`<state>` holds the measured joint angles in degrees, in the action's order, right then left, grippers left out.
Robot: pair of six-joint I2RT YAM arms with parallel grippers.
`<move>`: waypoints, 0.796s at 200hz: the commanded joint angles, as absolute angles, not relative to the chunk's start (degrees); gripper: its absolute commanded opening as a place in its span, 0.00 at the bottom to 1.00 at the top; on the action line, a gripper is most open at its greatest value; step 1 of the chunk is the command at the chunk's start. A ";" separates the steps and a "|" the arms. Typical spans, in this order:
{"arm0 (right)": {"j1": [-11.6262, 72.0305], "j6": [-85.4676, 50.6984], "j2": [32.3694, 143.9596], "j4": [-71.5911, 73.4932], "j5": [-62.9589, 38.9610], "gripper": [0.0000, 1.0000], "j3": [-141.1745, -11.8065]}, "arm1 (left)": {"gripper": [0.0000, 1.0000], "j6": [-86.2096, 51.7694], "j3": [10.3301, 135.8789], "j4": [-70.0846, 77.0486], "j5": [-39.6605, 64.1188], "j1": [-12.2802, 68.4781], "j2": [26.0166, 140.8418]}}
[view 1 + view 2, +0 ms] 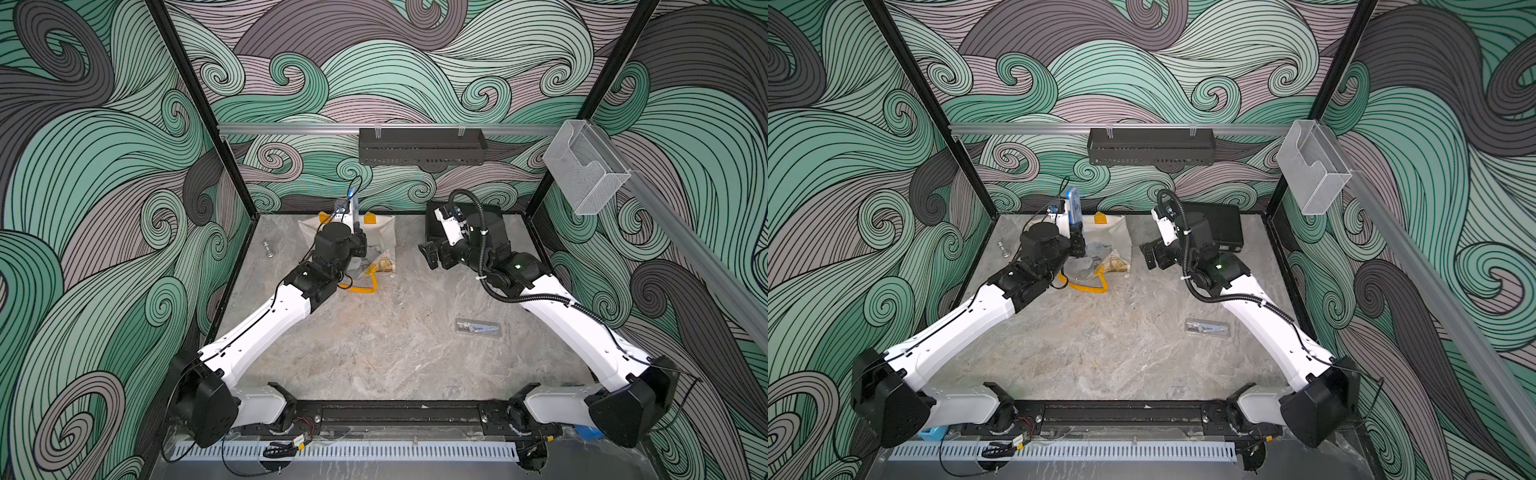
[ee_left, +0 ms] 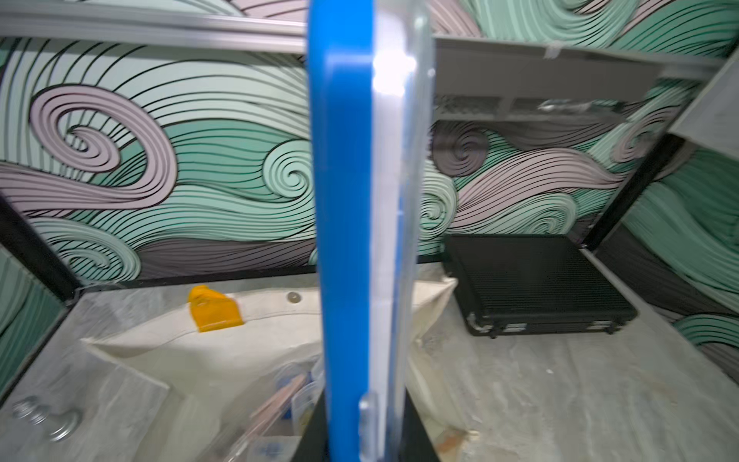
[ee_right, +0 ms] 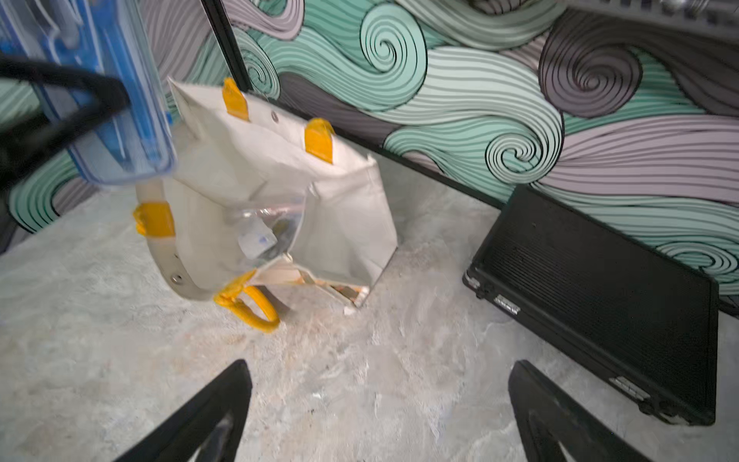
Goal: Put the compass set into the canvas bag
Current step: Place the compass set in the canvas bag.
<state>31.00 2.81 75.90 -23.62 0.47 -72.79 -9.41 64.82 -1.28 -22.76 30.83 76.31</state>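
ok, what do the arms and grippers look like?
White links on left arm and right arm, black joints and bases. Ribbed black hose and a green light on the right; thin black wire on the left. Fingers black, tapered.

Black hard case [image 1: 1223,224] lies flat on the marble-look table [image 1: 374,353] by the back wall, with a small silvery metal piece [image 1: 268,249] (too tiny to make out) near the table's left edge. Black perforated basket [image 1: 422,146] and silvery-white mesh holder [image 1: 584,166] hang on the rails.
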 commanded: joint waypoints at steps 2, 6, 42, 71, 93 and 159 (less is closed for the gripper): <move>30.87 3.52 74.25 -27.58 5.08 1.00 -69.26 | 0.17 -9.78 66.09 -7.76 -24.22 29.20 80.08; 30.88 3.43 73.99 -27.55 5.59 1.00 -68.56 | 0.17 -9.61 66.09 -7.66 -23.96 29.18 80.65; 30.35 2.75 72.69 -27.71 8.70 1.00 -63.80 | 0.17 -6.81 67.33 -8.07 -22.99 29.13 86.58; 29.61 2.89 72.85 -28.84 8.58 1.00 -62.09 | 0.19 -6.67 69.22 -8.94 -24.23 28.83 91.08; 29.19 3.90 73.97 -32.02 7.98 1.00 -62.26 | 0.20 -7.44 71.27 -9.61 -24.91 28.66 94.34; 28.92 12.85 74.77 -33.86 4.98 1.00 -61.16 | 0.36 -9.56 76.20 -12.15 -24.06 27.51 99.14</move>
<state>29.28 8.51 74.17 -32.58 6.17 -61.41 -8.47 73.82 -10.68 -24.01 28.40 98.72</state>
